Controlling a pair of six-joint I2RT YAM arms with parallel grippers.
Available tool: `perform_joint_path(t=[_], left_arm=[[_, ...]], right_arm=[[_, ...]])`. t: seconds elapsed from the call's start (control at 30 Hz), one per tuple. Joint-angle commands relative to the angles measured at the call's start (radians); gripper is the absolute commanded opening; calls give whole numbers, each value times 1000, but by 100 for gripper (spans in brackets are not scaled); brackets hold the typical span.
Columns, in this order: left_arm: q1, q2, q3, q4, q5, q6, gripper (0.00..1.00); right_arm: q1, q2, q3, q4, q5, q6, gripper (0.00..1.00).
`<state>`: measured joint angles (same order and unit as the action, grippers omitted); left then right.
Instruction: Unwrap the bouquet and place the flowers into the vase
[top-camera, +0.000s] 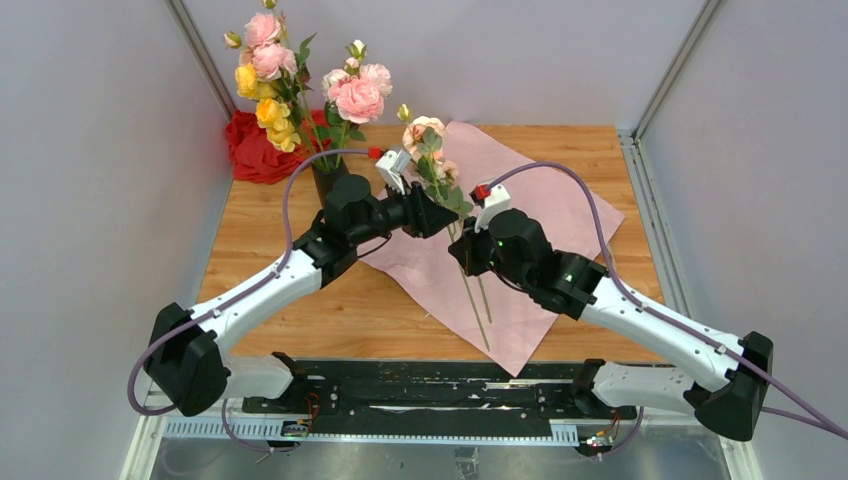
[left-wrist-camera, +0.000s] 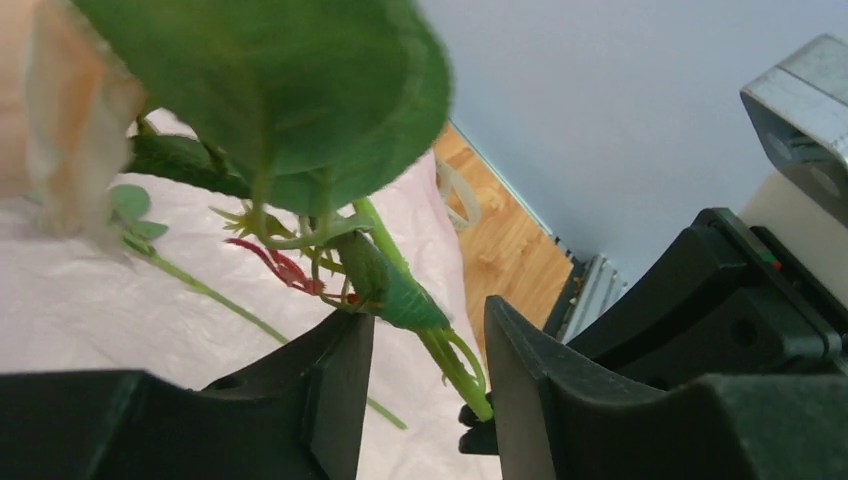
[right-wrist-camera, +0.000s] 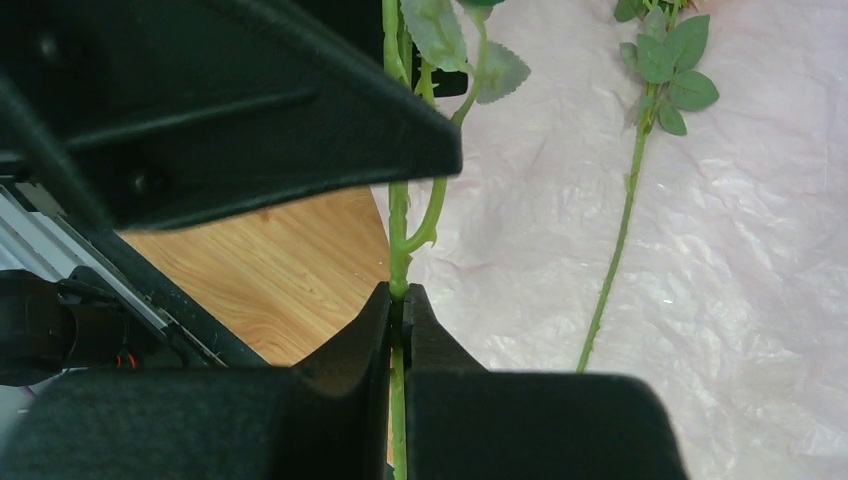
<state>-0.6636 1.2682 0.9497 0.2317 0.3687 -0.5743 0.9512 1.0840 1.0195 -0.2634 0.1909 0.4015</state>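
Two arms over crumpled pink paper: right gripper pinches a thin green flower stem; left gripper straddles it, half-open.

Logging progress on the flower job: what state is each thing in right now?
wrapping paper: unfolded, lying flat.
vase: upright, holding pink and yellow blooms.
rose stem: clamped by the right gripper.
right gripper: shut on the rose stem.
left gripper: open, jaws around a stem.
second stem: lying on the paper.
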Motion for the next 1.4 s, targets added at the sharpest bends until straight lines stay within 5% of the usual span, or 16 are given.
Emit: perform_joint_path(t=[0.0,0.17,0.33,0.43,0.53,0.67,0.8,1.13,1.37], left_arm=[[-5,12,6,31,-17,-5,36],[-7,5,-2,31,-38,-10,0],[-7,-14,-2,31,-41,-8,0],[-7,-46,3,30,-39,8,0],[-7,-97,67,-80,-83,97,0],[-7,-160,205,-223,-191,241,0],[-6,-243,270,-327,-483,350,0],[-4,-365,224,-83,-978,735,0],[71,-357,202,110,-977,858,0]], right_arm=[[28,-4,34,-10,31,-11,0],[32,-9,36,-10,38,-16,0],[34,-8,33,-9,53,-16,4],[34,-30,35,-38,140,-19,33],[34,-96,12,-41,232,-46,45],[13,-179,-39,-29,309,-83,48],[-42,-194,-84,-23,287,-68,49],[-125,-59,-156,58,204,-50,47],[-157,-43,-192,95,152,-43,47]])
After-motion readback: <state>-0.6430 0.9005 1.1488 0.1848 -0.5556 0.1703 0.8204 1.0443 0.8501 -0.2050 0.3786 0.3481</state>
